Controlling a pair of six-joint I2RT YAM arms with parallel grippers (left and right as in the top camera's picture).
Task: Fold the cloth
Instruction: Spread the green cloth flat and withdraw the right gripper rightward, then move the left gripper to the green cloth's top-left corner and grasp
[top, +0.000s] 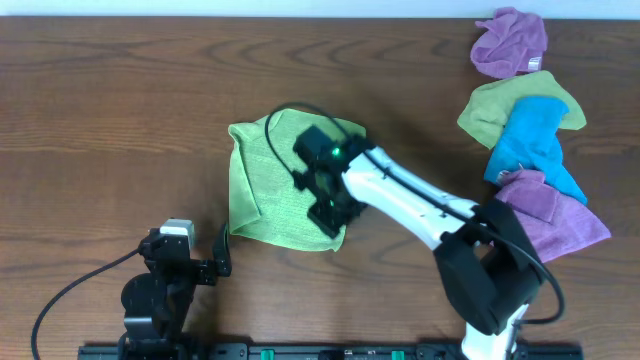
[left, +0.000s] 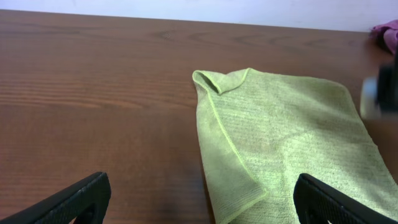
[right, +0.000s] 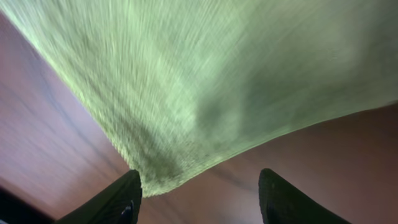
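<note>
Bright lime-green sq. microfibre cloth (top: 262, 190) lies at centre of brown wooden table (top: 100, 120), its far-left corner turned over. Right gripper (right: 199, 186) hovers over cloth's near-right part, jaws apart, gripping nothing; a cloth corner sits just beside 1 finger (right: 118, 199). Wrist view blurred. Left gripper (left: 199, 199) is raised above table's near-left, jaws wide, nothing btwn them, cloth just ahead. Pile of 4 other rags (top: 530, 140) (2 purple, 1 olive-green, 1 blue) at far right.

We read no text, label, brand, number or sign on the cloth (top: 262, 190) or the table (top: 100, 100). Small marks on the base rail (top: 300, 352) are too small to resolve.
</note>
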